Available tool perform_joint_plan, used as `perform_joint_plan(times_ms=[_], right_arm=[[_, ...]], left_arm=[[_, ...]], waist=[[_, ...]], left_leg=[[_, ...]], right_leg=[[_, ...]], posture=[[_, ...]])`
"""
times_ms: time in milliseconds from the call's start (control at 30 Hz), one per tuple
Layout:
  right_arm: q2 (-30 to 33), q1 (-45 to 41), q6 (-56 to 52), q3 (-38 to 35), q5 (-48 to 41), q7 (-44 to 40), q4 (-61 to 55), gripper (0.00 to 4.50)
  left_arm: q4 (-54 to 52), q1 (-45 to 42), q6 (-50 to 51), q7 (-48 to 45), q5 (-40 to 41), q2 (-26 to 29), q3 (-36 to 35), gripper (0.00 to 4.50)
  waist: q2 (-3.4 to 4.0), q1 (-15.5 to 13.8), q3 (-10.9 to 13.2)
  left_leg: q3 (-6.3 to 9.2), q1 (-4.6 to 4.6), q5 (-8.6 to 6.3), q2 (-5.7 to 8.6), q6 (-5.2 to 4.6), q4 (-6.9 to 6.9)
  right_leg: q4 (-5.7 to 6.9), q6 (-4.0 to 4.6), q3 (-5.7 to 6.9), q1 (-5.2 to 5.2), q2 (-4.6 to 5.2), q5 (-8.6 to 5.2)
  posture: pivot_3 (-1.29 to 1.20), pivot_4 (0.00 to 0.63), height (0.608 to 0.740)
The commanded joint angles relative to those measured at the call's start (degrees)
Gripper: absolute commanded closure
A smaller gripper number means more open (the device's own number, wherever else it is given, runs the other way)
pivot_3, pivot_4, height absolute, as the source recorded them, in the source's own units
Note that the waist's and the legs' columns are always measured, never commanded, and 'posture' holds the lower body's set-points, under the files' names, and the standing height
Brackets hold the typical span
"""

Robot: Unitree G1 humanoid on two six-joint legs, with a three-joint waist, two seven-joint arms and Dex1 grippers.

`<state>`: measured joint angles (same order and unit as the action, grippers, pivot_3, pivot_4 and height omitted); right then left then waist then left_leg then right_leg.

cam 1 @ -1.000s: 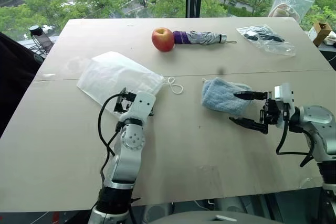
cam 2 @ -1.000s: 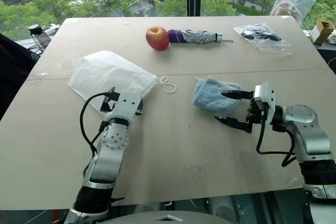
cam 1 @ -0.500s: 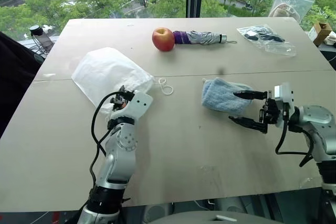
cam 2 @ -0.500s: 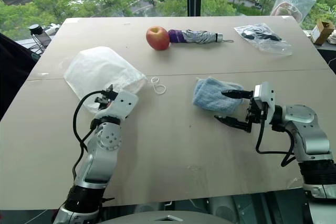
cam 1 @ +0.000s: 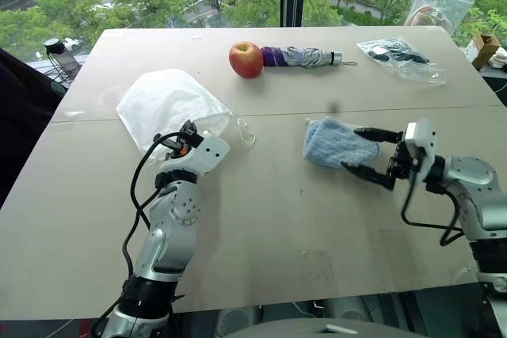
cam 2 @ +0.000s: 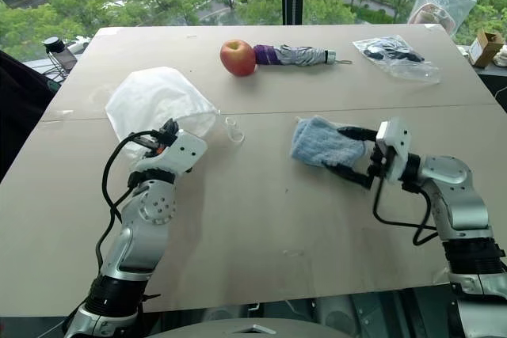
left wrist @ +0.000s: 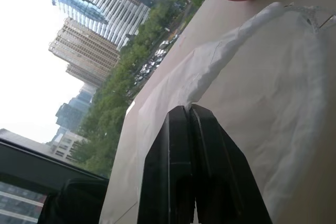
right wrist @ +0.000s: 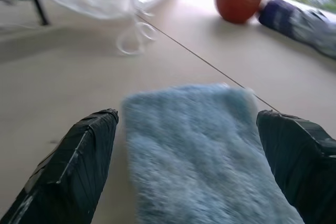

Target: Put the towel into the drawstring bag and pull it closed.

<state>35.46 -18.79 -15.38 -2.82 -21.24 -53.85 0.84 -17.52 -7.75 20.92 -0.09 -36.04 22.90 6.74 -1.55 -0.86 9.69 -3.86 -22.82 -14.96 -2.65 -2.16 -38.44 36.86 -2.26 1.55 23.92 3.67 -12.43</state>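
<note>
Beige tabletop [cam 1: 261, 219] by window | left gripper [cam 1: 187, 130] clenched on translucent white fabric drawstring bag [cam 1: 170, 104], ten o'clock | right gripper [cam 1: 369, 153] spread around fluffy light-blue towel [cam 1: 337, 144], three o'clock | step: grasping towel; next: clamp, lift.

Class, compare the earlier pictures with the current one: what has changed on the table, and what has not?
The left hand shut on the drawstring bag and lifted its edge; its cords slid toward the bag. The open right hand advanced to straddle the towel. Apple, umbrella and plastic bag stayed put.
</note>
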Motion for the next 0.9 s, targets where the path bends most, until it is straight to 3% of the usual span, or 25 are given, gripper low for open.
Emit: perform_joint_plan(times_ms=[33,167,367,500,633,767,900], right_arm=[[1.7,-1.45,-7.43,0.29,2.34,4.97,-2.14,0.0],[0.51,-2.58,-14.74,-2.43,-1.16,7.84,-2.44,0.0],[2.3,-0.59,-10.62,3.96,3.62,4.96,-7.37,0.0],[0.84,-6.09,-3.16,6.59,14.83,14.76,4.67,0.0],[0.61,-8.86,-2.31,7.15,17.37,15.82,9.23,0.0],[0.16,-9.52,-12.12,8.83,18.1,15.37,10.44,0.0],[-3.43,-11.69,-27.18,7.15,12.1,14.23,10.11,0.0]], left_arm=[[-4.49,-2.5,-1.44,-3.47,3.07,0.02,-1.86,4.48],[-6.12,-5.5,2.68,-6.6,4.28,-0.84,-3.45,4.48],[-6.99,-9.31,6.39,-11.81,6.6,-0.72,-4.11,4.48],[-7.18,-11.12,7.36,-13.12,6.81,-0.77,-3.85,4.48],[-7.42,-11.24,7.76,-13.73,6.93,-0.52,-4.17,4.48],[-7.53,-10.68,8.07,-13.97,7.15,-0.85,-4.05,4.48],[-7.46,-10.62,8.18,-14.11,7.6,-1.1,-3.87,4.48]], waist=[[0.0,-0.06,0.0],[0.0,0.04,0.0],[0.0,0.27,0.0],[-0.01,0.32,0.01],[-0.01,0.15,0.01],[-0.01,0.15,-0.01],[-0.15,0.18,-0.1]], left_leg=[[0.01,-0.02,0.0,0.01,0.0,0.0],[0.01,-0.04,0.0,0.04,0.0,0.01],[0.08,-0.04,0.0,0.21,0.0,0.03],[0.05,-0.03,0.0,0.22,0.0,-0.01],[-0.09,-0.04,0.01,0.27,-0.01,-0.09],[-0.12,-0.07,0.01,0.25,-0.01,-0.06],[-0.09,0.03,0.01,0.22,-0.01,-0.07]], right_leg=[[0.0,0.0,0.02,0.01,0.01,0.0],[0.0,0.0,0.02,0.02,-0.01,0.0],[0.0,-0.02,0.04,0.02,-0.11,0.0],[0.0,-0.03,0.01,0.01,-0.14,0.0],[0.0,-0.03,-0.04,-0.01,-0.13,0.01],[0.0,-0.03,0.01,-0.01,-0.14,0.0],[0.0,-0.03,0.04,-0.13,-0.14,0.0]], posture=[[0.0,0.15,0.74],[0.0,0.15,0.74],[0.0,0.15,0.74],[0.0,0.15,0.74],[0.0,0.15,0.74],[0.0,0.15,0.74],[0.0,0.15,0.74]])
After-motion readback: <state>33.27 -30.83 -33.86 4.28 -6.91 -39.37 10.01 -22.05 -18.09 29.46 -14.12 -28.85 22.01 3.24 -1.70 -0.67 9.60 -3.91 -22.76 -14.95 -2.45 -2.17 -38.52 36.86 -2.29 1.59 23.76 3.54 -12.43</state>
